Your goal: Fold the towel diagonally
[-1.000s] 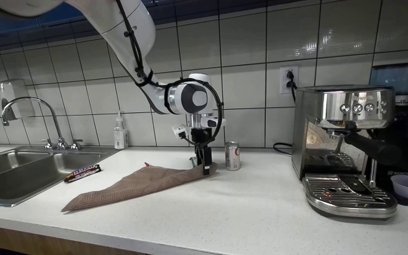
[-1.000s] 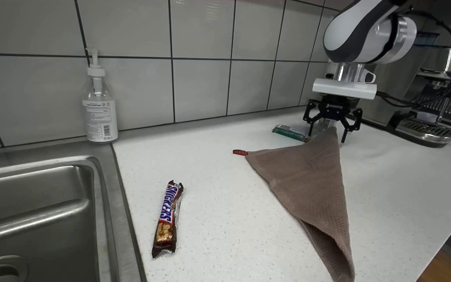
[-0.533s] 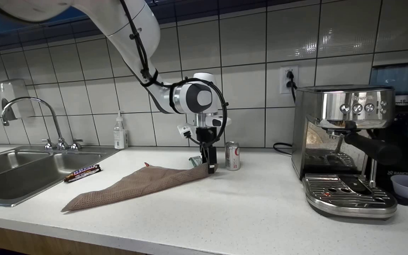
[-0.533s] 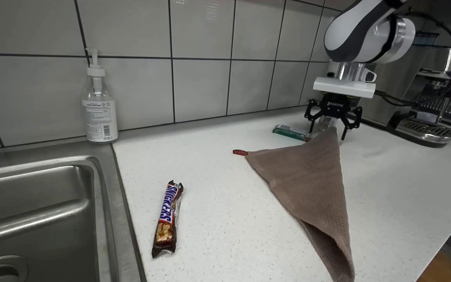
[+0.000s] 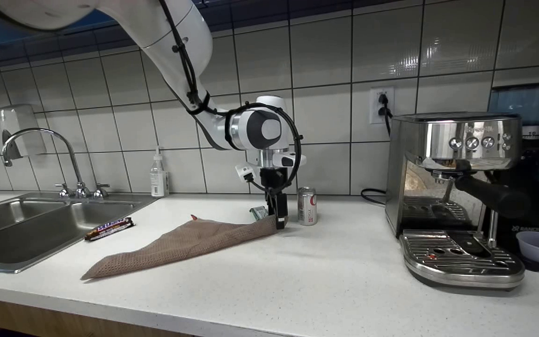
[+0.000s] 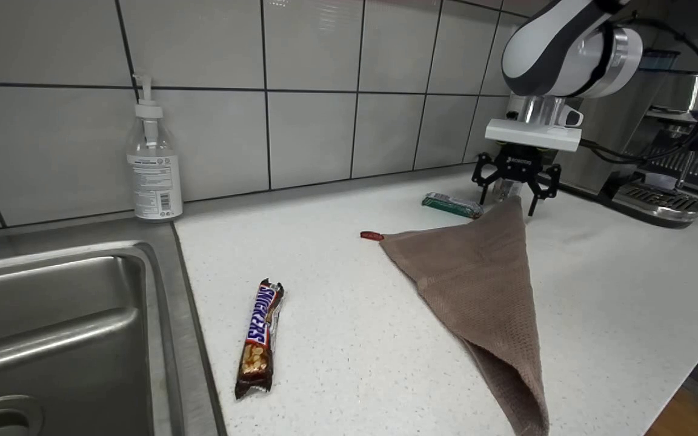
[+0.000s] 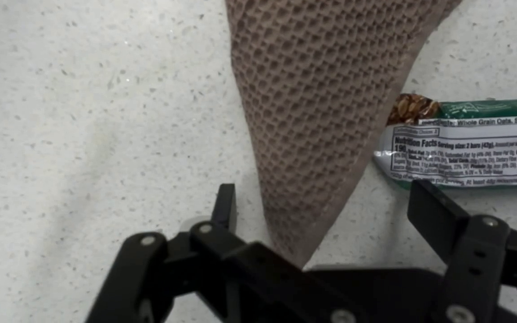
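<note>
one towel (image 6: 482, 272), two wrapped bars (image 6: 258, 339) (image 6: 451, 205), one can (image 5: 307, 206)

The towel (image 7: 321, 112) is honeycomb-patterned brown, the counter (image 7: 106, 112) speckled white.

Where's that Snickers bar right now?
In an exterior view, the Snickers bar lies on the white counter, left of centre, just right of the sink and left of the brown towel.

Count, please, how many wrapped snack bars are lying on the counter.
2. The Snickers bar lies beside the sink; the green-wrapped bar lies close to the towel, near the gripper. Another could be hidden under the towel.
</note>
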